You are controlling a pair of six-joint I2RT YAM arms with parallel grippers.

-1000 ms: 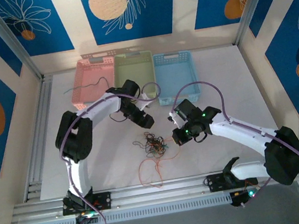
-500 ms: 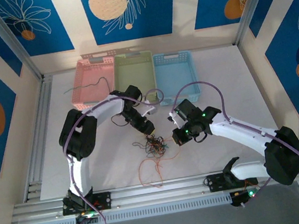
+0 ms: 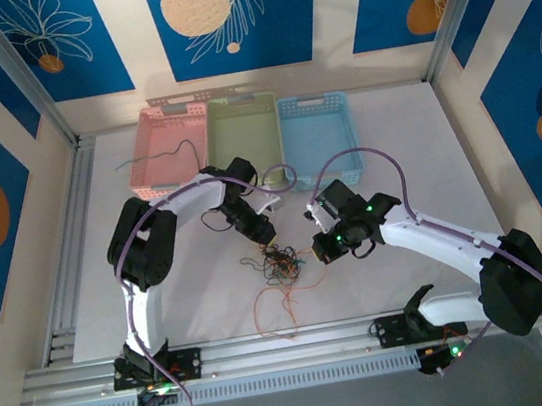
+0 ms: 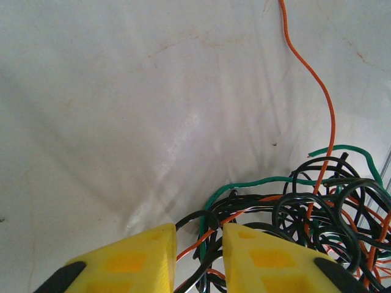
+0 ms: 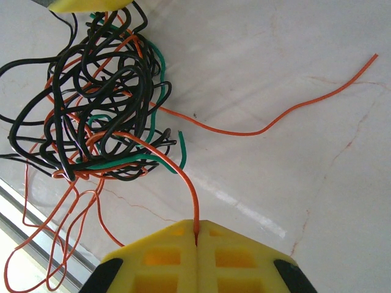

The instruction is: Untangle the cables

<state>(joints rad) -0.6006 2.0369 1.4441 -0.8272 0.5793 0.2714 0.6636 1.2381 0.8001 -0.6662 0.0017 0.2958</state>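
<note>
The cables (image 3: 277, 263) lie in a tangled knot of black, orange and green strands at the table's middle, with long orange loops (image 3: 272, 314) trailing toward the near edge. My left gripper (image 3: 264, 234) sits low at the knot's far edge. In the left wrist view that gripper (image 4: 200, 244) is open, its yellow fingers (image 4: 140, 256) standing either side of black, orange and green strands (image 4: 244, 184). My right gripper (image 5: 196, 224) is shut on one orange cable (image 5: 183, 165) that arches out of the knot (image 5: 91, 104). From above, the right gripper (image 3: 320, 249) is just right of the knot.
Pink (image 3: 146, 188), green (image 3: 237, 102) and blue (image 3: 310, 104) baskets stand in a row at the back. A thin dark wire (image 3: 159, 158) lies in the pink one. A loose orange end (image 5: 293, 116) runs out over the bare white tabletop (image 3: 394, 145).
My left gripper has come down and toward the near side, from just beyond the knot onto the knot's far edge. The right arm has held still.
</note>
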